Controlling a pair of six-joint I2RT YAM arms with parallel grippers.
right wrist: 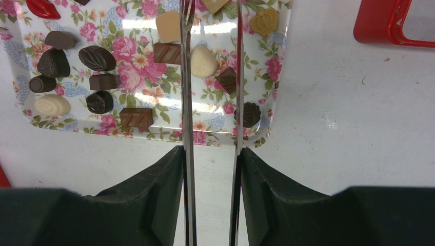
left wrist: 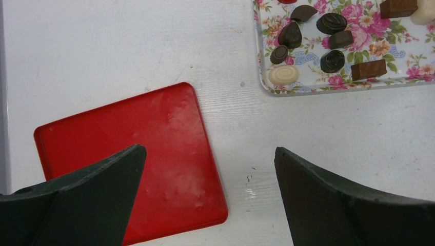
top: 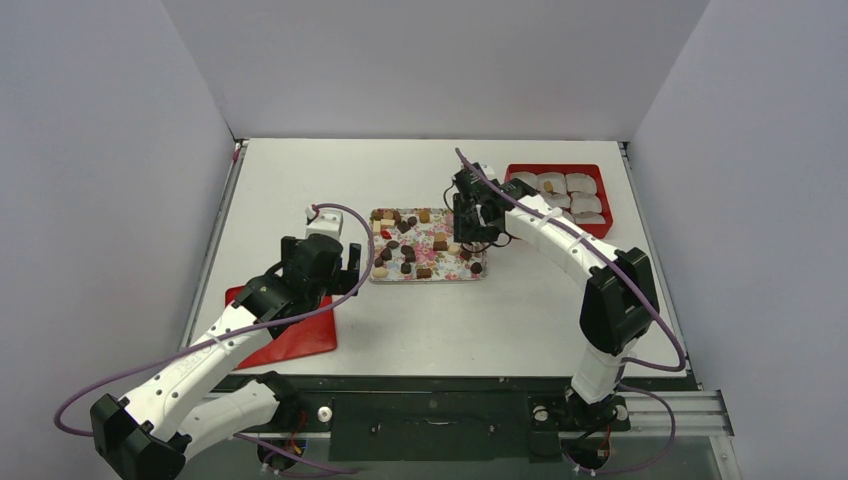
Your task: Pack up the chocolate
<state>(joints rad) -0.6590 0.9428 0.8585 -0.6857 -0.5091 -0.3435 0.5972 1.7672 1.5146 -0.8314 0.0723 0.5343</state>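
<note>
the right gripper [right wrist: 211, 152] has its black fingers [right wrist: 164, 179] pressed against the outer sides of a pair of thin metal tongs [right wrist: 186, 77], so it is clamped on the tool. the two blades stand apart, with a gap between them. they reach out over the near right part of the flower-patterned tray [right wrist: 72, 125]. a cream chocolate [right wrist: 203, 61] lies on the tray between the blades. it sits right against the left blade and clear of the right one, so it is not pinched. the rest of the chocolate [right wrist: 97, 58] is scattered over the same tray: dark, brown, tan and cream pieces, none stacked.

further right, at the table's far corner, stands a red box [top: 600, 175] lined with white paper cups [top: 580, 183]; one tan piece [top: 548, 186] sits in a cup.

the left gripper [left wrist: 208, 150] hangs with its fingers spread wide and nothing between them. below it are the white table [left wrist: 333, 133] and the right edge of a flat red lid [left wrist: 154, 143], with the tray's near left corner just beyond.
</note>
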